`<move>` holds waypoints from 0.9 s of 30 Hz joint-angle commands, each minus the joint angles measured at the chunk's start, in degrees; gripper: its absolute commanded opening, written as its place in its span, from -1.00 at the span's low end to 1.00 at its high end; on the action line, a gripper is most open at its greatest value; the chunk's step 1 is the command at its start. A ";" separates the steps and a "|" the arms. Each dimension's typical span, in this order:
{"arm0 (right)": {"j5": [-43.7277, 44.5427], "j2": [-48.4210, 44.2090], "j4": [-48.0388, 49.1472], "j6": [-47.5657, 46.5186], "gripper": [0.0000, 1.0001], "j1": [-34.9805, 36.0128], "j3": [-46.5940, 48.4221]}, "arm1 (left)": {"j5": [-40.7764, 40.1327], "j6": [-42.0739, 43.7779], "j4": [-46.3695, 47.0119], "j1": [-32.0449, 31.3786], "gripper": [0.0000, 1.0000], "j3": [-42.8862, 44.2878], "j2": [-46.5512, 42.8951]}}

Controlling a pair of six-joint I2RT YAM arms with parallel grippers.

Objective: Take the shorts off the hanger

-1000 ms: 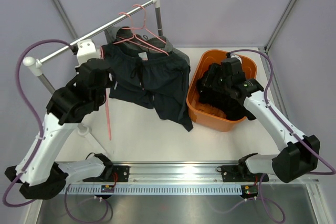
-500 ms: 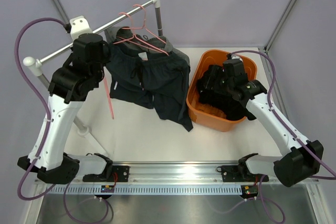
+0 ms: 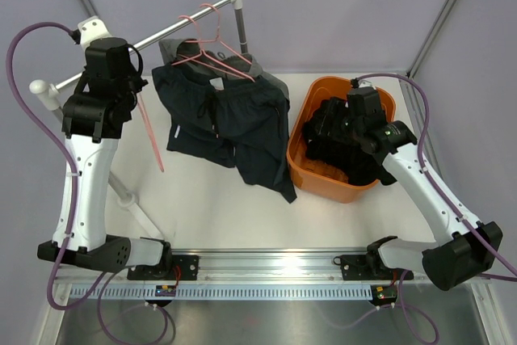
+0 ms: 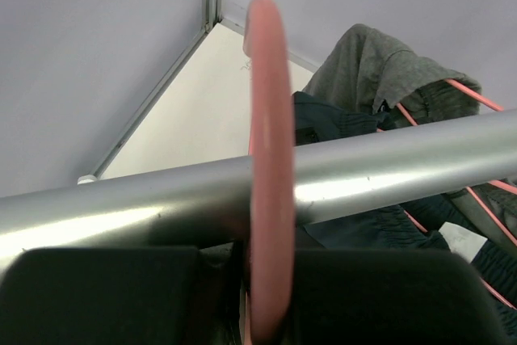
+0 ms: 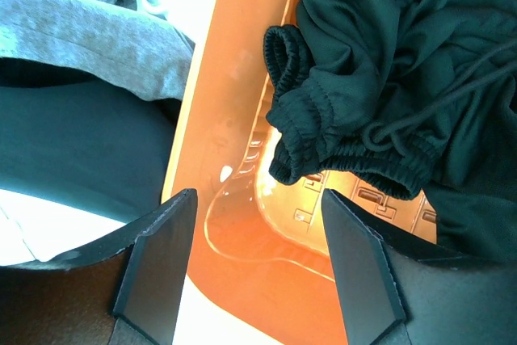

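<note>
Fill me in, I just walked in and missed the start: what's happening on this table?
Two robot arms are taking shorts off hangers. The left gripper is shut on a bare pink hanger, holding it up at the metal rail. The right gripper is open above the orange basket, where a black pair of shorts lies. A dark navy pair hangs from the rail, a grey pair behind it; neither is off yet.

No legible text or labels
</note>
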 commanded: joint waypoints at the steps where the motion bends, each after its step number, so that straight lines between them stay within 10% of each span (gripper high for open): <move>1: -1.13 -1.46 -0.89 -0.97 0.42 0.15 2.25 | 4.80 0.94 4.52 2.94 -1.00 0.51 0.70; 24: -1.74 -2.25 0.95 -0.89 0.41 0.15 -1.26 | 7.62 -0.03 11.64 4.35 -1.00 -16.37 -5.71; 27: -2.01 -2.16 0.95 -0.89 0.41 0.15 -1.35 | 7.79 -0.03 11.73 4.35 -0.71 -16.37 -7.55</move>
